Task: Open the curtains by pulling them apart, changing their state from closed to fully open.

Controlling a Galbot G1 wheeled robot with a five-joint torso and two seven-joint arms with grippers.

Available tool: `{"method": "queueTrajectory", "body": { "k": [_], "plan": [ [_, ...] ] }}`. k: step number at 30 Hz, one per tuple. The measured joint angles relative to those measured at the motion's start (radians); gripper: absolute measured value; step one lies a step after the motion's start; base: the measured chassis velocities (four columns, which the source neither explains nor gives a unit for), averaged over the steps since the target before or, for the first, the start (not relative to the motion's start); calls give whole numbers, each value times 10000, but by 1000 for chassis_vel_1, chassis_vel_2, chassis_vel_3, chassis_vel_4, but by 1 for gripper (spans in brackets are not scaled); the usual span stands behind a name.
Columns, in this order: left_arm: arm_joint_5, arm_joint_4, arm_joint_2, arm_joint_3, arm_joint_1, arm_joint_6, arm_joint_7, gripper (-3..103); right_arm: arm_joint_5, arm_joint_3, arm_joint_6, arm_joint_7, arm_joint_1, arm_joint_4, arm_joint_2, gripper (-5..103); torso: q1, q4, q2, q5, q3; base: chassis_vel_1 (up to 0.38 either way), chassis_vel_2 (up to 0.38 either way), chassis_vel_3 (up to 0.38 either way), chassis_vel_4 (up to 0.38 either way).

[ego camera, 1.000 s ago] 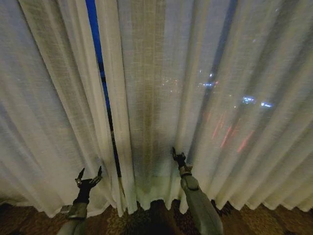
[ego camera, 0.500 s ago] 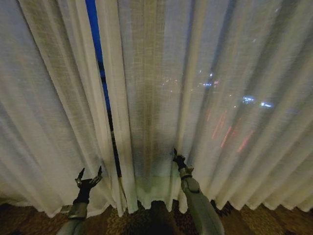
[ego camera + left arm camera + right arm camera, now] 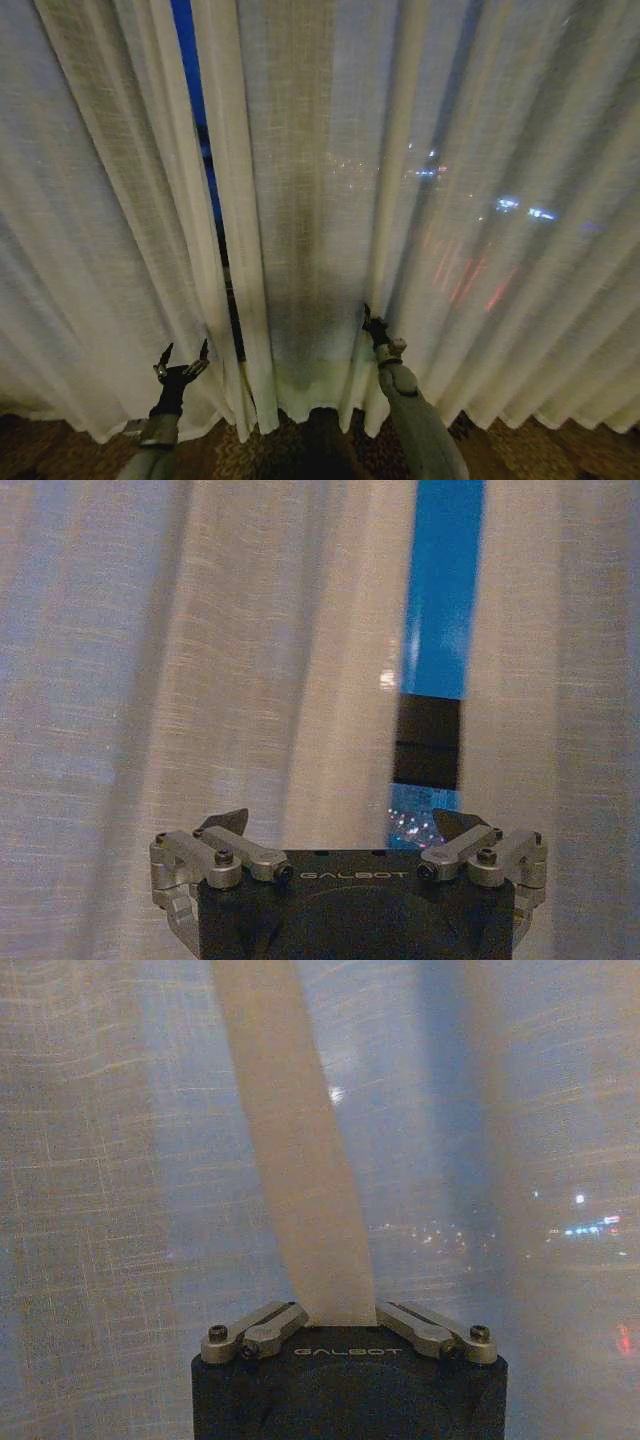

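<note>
Two curtains (image 3: 330,200), right hand (image 3: 370,322) pinching fold, left hand (image 3: 181,358) spread nearby.

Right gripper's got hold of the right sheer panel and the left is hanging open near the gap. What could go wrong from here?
1. The right gripper pinches just one narrow pleat of the right curtain panel; the thin weave may slip free or bunch instead of sliding along.
2. The left gripper is open beside the gap, with no hold on the left curtain panel, so that side may stay closed.
</note>
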Motion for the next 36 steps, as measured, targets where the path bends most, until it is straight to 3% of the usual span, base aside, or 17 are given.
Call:
{"method": "queueTrajectory", "body": {
  "k": [11,36],
  "plan": [
    [0,0,0,3,0,0,0,100,127,37,1,54,0,-39,-41,0,-1,0,0,0,0,-244,-241,240,229],
    [0,0,0,1,0,0,0,100,562,282,-77,194,-252,269,-382,0,1,-2,0,0,1,-338,-351,352,353]
  ]
}}
